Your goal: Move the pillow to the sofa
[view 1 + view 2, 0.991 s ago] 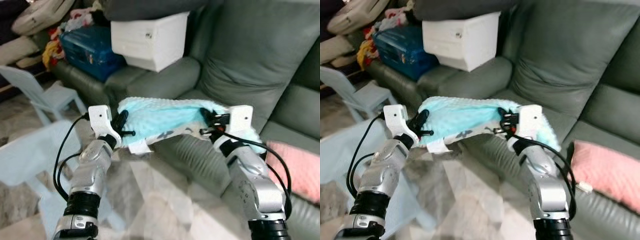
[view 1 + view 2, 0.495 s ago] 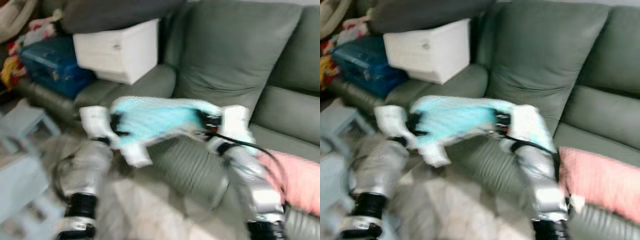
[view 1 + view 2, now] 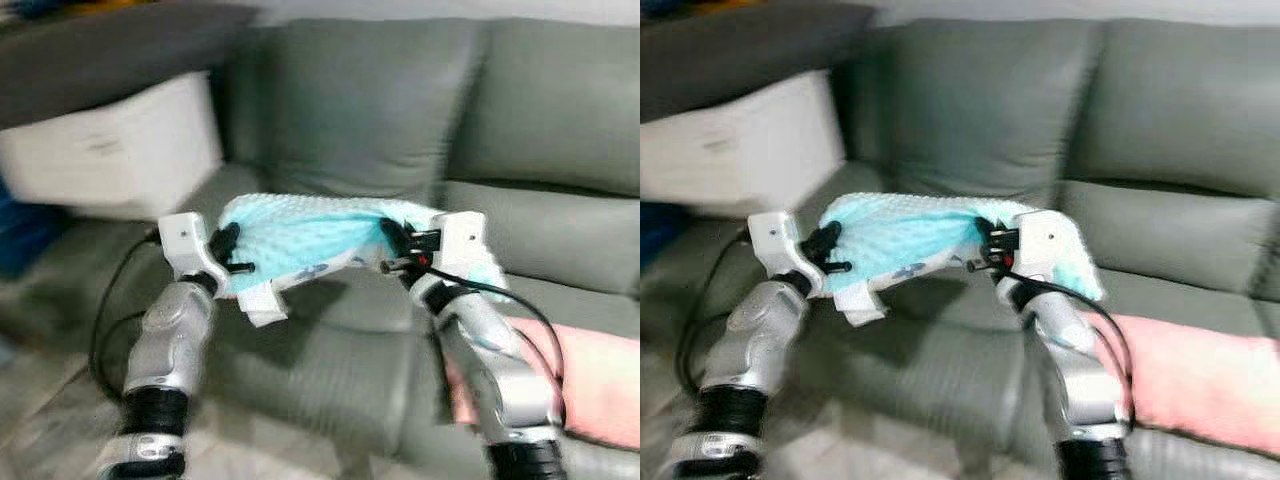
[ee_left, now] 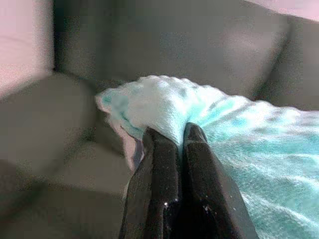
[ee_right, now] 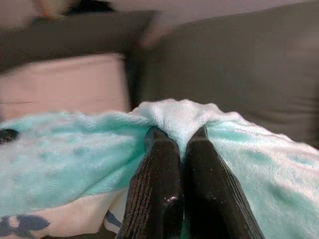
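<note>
A light turquoise fluffy pillow [image 3: 305,232] with a white printed underside hangs in the air between my two arms, in front of the grey sofa [image 3: 420,120]. My left gripper [image 3: 228,250] is shut on the pillow's left edge, the fabric pinched between its black fingers [image 4: 159,189]. My right gripper [image 3: 392,248] is shut on the upper edge, right of the middle, in the same way, its fingers [image 5: 154,194] clamped over a fold. The pillow sags a little in the middle above the sofa's seat cushion [image 3: 330,340].
A white storage box [image 3: 110,150] sits on the sofa's left end. A pink cushion [image 3: 590,380] lies on the seat at the right. Big grey back cushions [image 3: 970,110] stand behind the pillow. The picture is blurred.
The camera has swung to the right, so the white box and blue bag slid left and more of the sofa back shows. Both grippers still hold the pillow the same way.
</note>
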`<state>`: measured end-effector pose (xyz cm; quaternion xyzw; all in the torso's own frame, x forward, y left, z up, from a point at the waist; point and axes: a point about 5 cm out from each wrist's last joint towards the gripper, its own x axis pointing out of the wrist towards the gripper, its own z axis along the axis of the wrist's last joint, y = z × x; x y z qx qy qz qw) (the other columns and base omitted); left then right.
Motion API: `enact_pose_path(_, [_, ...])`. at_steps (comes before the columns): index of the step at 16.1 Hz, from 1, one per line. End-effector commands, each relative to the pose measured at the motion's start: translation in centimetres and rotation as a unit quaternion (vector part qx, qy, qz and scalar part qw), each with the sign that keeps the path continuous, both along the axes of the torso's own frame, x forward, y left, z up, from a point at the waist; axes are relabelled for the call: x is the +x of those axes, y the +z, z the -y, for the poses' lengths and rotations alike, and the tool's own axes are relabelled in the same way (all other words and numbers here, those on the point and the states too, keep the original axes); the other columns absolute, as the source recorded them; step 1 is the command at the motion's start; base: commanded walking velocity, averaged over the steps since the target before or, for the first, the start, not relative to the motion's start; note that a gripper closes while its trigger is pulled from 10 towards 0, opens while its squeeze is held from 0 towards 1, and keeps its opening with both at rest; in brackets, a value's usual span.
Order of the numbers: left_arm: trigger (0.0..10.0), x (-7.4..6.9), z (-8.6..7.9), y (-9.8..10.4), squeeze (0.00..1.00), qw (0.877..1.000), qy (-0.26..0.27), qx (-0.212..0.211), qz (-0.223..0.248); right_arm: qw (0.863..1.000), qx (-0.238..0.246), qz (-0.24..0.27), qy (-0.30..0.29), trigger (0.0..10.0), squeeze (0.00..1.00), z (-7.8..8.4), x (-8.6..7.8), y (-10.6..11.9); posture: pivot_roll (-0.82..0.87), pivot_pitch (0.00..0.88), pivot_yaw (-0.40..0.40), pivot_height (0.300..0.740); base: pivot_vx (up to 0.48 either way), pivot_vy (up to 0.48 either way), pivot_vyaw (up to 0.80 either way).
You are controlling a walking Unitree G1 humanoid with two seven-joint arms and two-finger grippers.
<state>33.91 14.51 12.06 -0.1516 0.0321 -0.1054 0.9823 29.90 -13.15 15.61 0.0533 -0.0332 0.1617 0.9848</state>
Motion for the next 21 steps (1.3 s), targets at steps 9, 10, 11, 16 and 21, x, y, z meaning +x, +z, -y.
enact_pose_path(9, [10.0, 0.24, -0.95, 0.64, 0.00, 1.000, 0.003, 0.015, 0.007, 0.999, 0.010, 0.033, 0.014, 10.0, 0.00, -0.84, 0.05, 1.50, -0.21, 0.000, 0.062, 0.740, 0.000, 0.208, 0.00])
enact_pose_path(10, [10.0, 0.23, -0.93, 0.61, 0.00, 1.000, 0.001, 0.017, 0.006, 0.999, 0.009, 0.033, 0.013, 10.0, 0.00, -0.83, 0.04, 1.50, -0.21, 0.000, 0.062, 0.740, 0.000, 0.480, 0.00])
enact_pose_path(11, [10.0, 0.23, -0.91, 0.62, 0.00, 1.000, -0.001, 0.023, 0.008, 0.999, 0.009, 0.033, 0.014, 10.0, 0.00, -0.83, 0.04, 1.51, -0.21, 0.000, 0.062, 0.740, 0.000, 0.480, 0.00])
enact_pose_path(16, [10.0, 0.03, -0.79, 0.17, 0.00, 0.999, -0.004, 0.032, -0.002, 0.999, 0.009, 0.032, 0.011, 10.0, 0.00, -0.76, -0.05, 1.45, -0.21, 0.000, 0.063, 0.740, 0.000, 0.480, 0.00])
enact_pose_path(21, [10.0, -0.21, -0.76, -0.09, 0.00, 0.999, -0.009, 0.041, -0.004, 0.999, 0.011, 0.030, 0.006, 10.0, 0.00, -0.76, -0.12, 1.33, -0.21, 0.000, 0.064, 0.740, 0.000, 0.480, 0.00])
